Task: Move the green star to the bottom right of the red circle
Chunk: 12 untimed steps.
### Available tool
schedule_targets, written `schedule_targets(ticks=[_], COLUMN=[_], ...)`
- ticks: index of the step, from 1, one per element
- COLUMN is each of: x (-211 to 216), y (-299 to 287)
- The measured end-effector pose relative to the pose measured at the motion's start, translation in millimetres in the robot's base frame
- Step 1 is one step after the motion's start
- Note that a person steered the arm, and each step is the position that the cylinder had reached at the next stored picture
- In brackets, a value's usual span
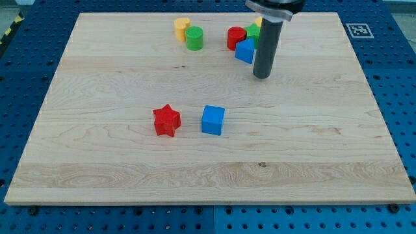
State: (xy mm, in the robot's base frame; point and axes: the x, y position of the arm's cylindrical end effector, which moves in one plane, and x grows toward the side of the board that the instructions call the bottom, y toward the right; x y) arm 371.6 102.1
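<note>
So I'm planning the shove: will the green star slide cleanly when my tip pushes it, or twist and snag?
Probably it twists: the green star looks like a small rigid block, partly hidden behind my tip. Its points may catch the red circle and blue block, which crowd it. The wooden board looks smooth, so sliding seems likely.

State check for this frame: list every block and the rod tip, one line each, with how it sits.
my tip: on the board, just right of the blue block beside the red circle
green star: partly hidden behind the rod
red circle: upright
blue block: against the red circle
yellow heart: touching green cylinder
red star: flat, alone
blue cube: flat, alone
</note>
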Motion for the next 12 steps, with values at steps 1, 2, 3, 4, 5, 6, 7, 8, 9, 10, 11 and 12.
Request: schedule_targets(ticks=[1, 2, 3, 4, 5, 6, 7, 8, 9, 10, 11, 12], x=[-50, -76, -69, -94, -145, -174, -173, -155, -142, -128, -109, -81], y=[1, 12, 57, 82, 66, 28, 11, 15, 19, -5, -40, -49])
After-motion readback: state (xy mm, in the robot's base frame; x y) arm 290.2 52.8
